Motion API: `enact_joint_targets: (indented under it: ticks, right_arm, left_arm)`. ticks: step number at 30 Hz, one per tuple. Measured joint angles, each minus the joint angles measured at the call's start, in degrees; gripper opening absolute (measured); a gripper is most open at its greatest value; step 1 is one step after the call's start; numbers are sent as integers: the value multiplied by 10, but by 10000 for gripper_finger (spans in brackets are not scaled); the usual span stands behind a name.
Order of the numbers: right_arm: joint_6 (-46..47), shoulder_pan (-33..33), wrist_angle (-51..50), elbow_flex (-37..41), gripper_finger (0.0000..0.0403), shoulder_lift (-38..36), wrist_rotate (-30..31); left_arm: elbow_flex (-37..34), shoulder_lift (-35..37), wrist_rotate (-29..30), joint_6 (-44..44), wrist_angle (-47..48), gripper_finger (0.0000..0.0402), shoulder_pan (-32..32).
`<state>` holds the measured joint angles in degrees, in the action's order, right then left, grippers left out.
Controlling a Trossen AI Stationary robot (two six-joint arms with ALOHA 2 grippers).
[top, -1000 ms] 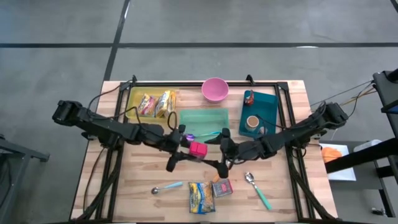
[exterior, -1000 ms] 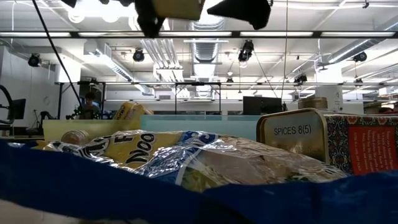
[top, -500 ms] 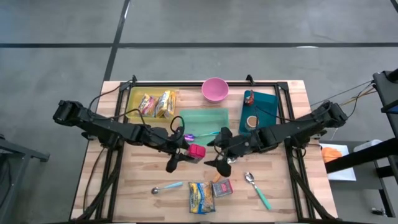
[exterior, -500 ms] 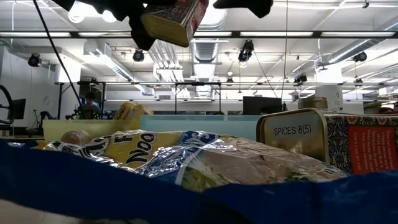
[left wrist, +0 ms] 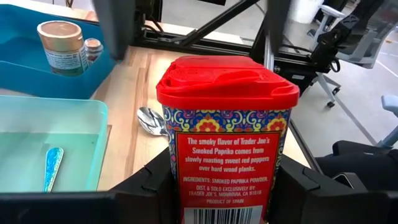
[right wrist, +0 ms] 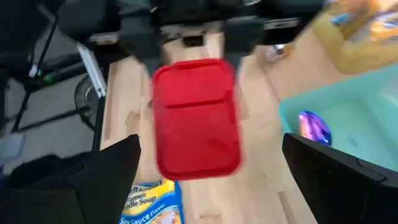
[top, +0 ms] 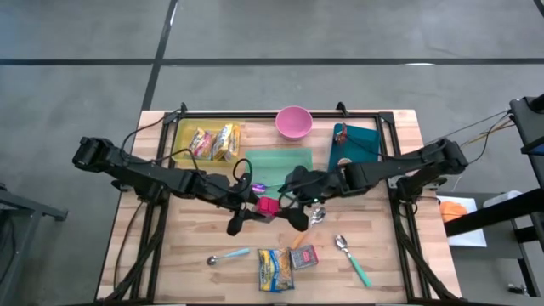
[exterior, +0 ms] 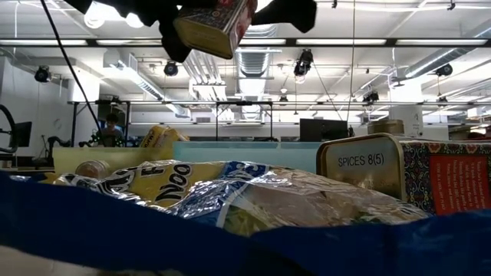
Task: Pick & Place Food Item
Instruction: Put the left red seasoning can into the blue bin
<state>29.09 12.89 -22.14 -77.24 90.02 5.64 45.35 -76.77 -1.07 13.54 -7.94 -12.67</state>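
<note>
So the left gripper has the paprika tin clamped between its two fingers, held up off the table over the middle of the wood, just in front of the light green tray. The tin is a small box with a bright red flip-top lid, a blue, yellow and red patterned body, and a red label with white print that reads smoked paprika, with an ingredients line and a barcode at the bottom edge. From the low camera it hangs tilted, lid end pointing toward the right arm.

The right gripper is right across from it, facing the lid end, fingers spread wide with nothing between them. In its own wrist camera the red lid sits square between the two dark fingers, but they aren't touching it.

Just beyond the held tin, on the right gripper's side, a metal spoon lies on the wood. Further behind the right gripper is the dark teal bin with a jar in it. Nearer the front edge, below both grippers, there's a noodle soup packet and a second spice tin lying beside it.
</note>
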Motion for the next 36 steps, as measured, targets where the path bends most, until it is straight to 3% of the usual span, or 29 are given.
enact_joint_targets:
  ticks: [6,14,24,28,36]
  right_arm:
    - [-41,-1,-25,-48,389,48,-33]
    - [-62,-2,-66,-114,389,102,-31]
    - [-66,-4,-103,-138,385,107,-25]
    - [-66,-8,-100,-141,351,110,-25]
    - [-67,-14,-90,-141,228,124,-25]
  left_arm:
    - [1,0,2,0,-5,169,0]
    - [1,0,2,0,-6,169,0]
    - [1,0,2,0,5,169,0]
    - [1,0,1,2,3,169,0]
    - [1,0,2,3,3,169,0]
